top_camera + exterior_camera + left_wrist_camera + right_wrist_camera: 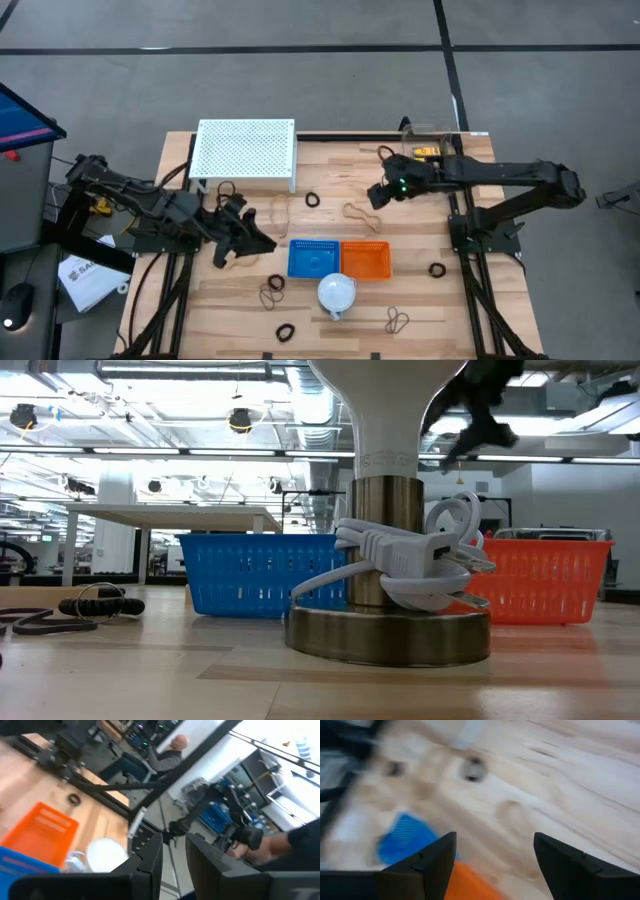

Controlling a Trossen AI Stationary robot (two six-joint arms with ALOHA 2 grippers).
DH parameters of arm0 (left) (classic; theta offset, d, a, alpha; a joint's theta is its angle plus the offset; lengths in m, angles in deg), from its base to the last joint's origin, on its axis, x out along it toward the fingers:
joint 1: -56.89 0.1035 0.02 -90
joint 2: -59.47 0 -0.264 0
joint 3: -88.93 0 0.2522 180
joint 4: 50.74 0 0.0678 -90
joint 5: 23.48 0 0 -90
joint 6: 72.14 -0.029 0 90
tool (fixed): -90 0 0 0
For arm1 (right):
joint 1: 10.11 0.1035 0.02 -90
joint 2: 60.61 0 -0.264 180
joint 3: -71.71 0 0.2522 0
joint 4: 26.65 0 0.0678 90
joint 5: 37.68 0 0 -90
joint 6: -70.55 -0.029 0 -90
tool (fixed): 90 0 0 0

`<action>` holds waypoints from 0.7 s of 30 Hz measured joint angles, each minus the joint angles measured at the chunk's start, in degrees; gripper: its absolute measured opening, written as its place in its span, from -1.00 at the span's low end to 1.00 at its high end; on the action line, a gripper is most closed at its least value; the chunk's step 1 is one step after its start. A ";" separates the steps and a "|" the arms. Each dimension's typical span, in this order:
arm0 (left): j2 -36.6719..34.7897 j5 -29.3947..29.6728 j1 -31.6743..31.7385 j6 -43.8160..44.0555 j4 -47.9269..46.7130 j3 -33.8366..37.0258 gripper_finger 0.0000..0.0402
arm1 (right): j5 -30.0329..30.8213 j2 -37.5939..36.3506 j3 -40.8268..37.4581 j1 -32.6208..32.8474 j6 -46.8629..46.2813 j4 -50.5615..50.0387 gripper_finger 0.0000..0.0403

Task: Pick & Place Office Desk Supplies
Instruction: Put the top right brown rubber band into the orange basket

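**deskbot_fan:** High view puts the blue basket point(311, 257) mid-table with the orange basket point(365, 259) touching its side, and a white dome lamp point(337, 292) just in front of the seam between them. A white perforated rack point(244, 152) sits behind and to the left of the blue basket. The loose stuff is scattered all round it: a black ring point(313, 200) behind, rubber bands point(362, 216) behind the orange basket, more bands point(272, 291) and a ring point(286, 331) in front, another ring point(436, 270) out past the orange basket.

**clampy42:** And the grippers?

**deskbot_fan:** Left gripper point(262, 243) hangs just left of the blue basket. In its wrist view the fingers point(150, 860) stand only a narrow gap apart, and I see nothing between them. Right gripper point(378, 195) is behind the orange basket, near those bands, jaws spread wide and empty in its own wrist view, which is smeared.

**clampy42:** Low view any help?

**deskbot_fan:** Mostly lamp. The brass base point(387, 632) with a white cord point(410, 555) wrapped round the stem blocks the middle, baskets peek out either side. A gripper shows dark up top, can't tell which arm. Left wrist view alone shows a seated person point(165, 757) beyond the table.
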 joint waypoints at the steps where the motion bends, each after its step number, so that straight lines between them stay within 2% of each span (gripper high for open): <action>1: 0.00 0.60 0.00 -0.27 -0.26 0.00 -0.62 | -1.05 1.23 0.00 -1.03 0.44 -1.20 0.28; 6: 0.00 2.54 0.90 -2.87 -0.54 0.00 -0.62 | -7.03 9.44 0.00 -3.19 5.23 -5.16 0.18; 10: 0.00 2.56 1.97 -3.00 -0.58 0.00 -0.62 | -9.08 16.23 0.00 -2.32 9.75 -4.14 0.08; 15: 0.00 2.56 2.34 -3.05 -0.62 0.00 -0.62 | -8.62 23.05 0.00 -0.49 13.12 -2.90 -0.01; 21: 0.00 4.53 2.34 -3.09 -0.66 0.00 -0.62 | -2.25 27.54 -0.02 -0.15 15.70 -2.21 -0.03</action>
